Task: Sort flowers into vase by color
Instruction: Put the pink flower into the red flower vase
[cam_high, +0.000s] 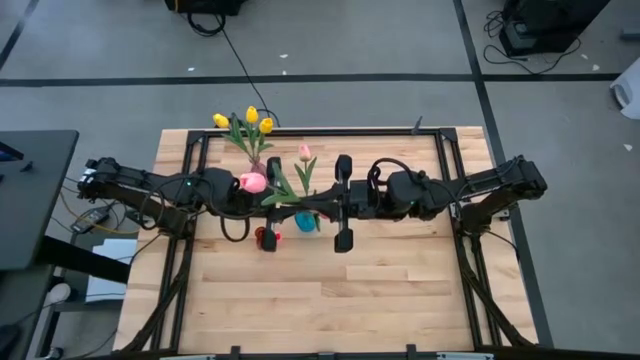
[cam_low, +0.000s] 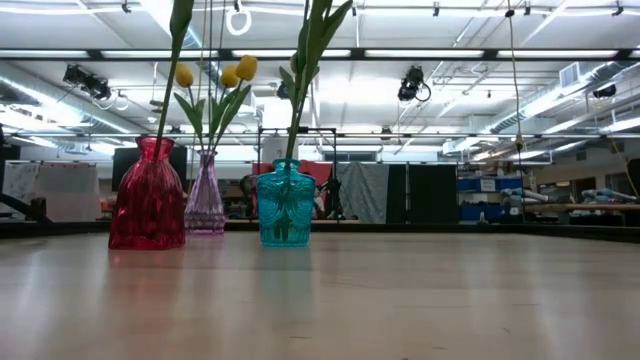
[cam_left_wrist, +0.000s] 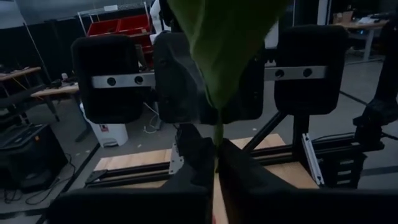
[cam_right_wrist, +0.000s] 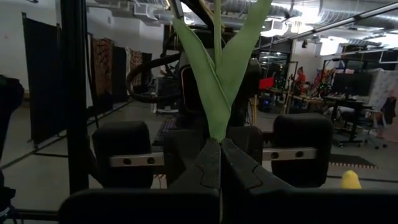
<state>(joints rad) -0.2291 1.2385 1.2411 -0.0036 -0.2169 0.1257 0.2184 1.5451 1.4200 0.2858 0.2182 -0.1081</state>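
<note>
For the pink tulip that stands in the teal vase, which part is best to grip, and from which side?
Grip the pink tulip on its thin stem, above the teal vase. It stands nearly upright and the vase hides its lower end, so a level approach across the stem, below the soft head, probably suits best; neither gripper pinches there.

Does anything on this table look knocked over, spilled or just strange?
Nothing stands out. The red vase, clear vase and teal vase stand upright. The left gripper and right gripper each pinch a green stem.
</note>
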